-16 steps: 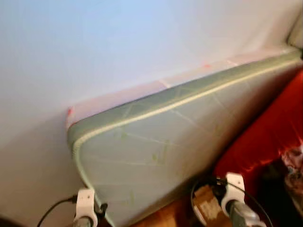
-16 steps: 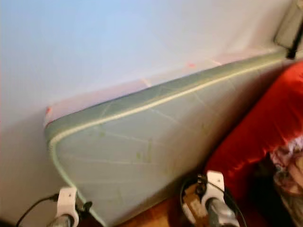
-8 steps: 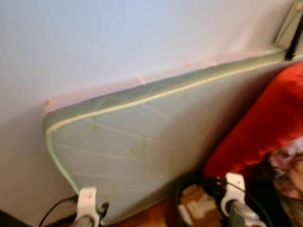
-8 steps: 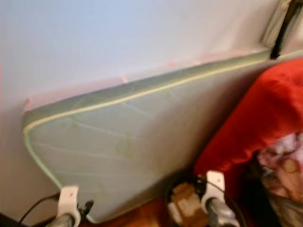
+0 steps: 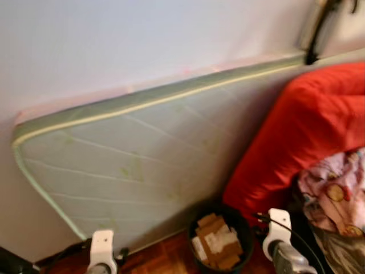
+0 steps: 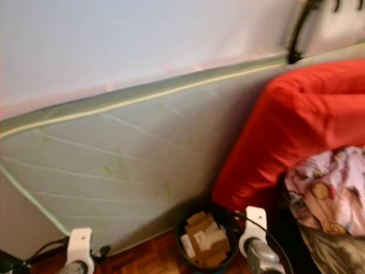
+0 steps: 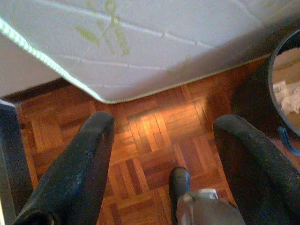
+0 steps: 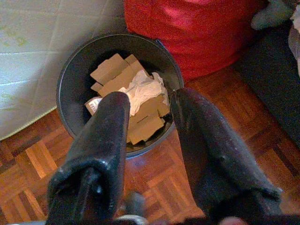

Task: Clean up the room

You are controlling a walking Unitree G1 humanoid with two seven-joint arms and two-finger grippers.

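One mattress (image 5: 142, 165) stands on its long edge, leaning against the pale wall (image 5: 114, 40); its lower corner rests on the wood parquet floor (image 7: 150, 136). One black bin (image 5: 221, 242) stands on the floor just beside the mattress, between it and the red cover (image 5: 302, 131). The bin holds several pieces of brown cardboard (image 8: 117, 75) and one crumpled white paper (image 8: 145, 91) on top of them. One red cover drapes a bulky form to the right of the bin. One patterned pink cloth (image 5: 333, 185) lies against the lower part of the red cover.

Two grippers are present. The left gripper (image 7: 161, 159) hangs low over bare parquet near the mattress corner, fingers (image 7: 79, 164) spread wide apart with nothing between them. The right gripper (image 8: 150, 140) hangs directly above the near rim of the bin, fingers (image 8: 103, 145) parted and empty.

The eye views show much of the mattress face, the wall, the red cover and the cloth; both arms appear as white wrist brackets at the lower edge. The left wrist view adds the green printing on the mattress, the floor pattern, a dark foot (image 7: 179, 180) of the robot, and one side of the bin. The right wrist view adds the bin contents seen from above and a dark surface (image 8: 276, 93) beside the red cover.

A dark cable or strap (image 5: 316, 28) hangs on the wall at the upper right.
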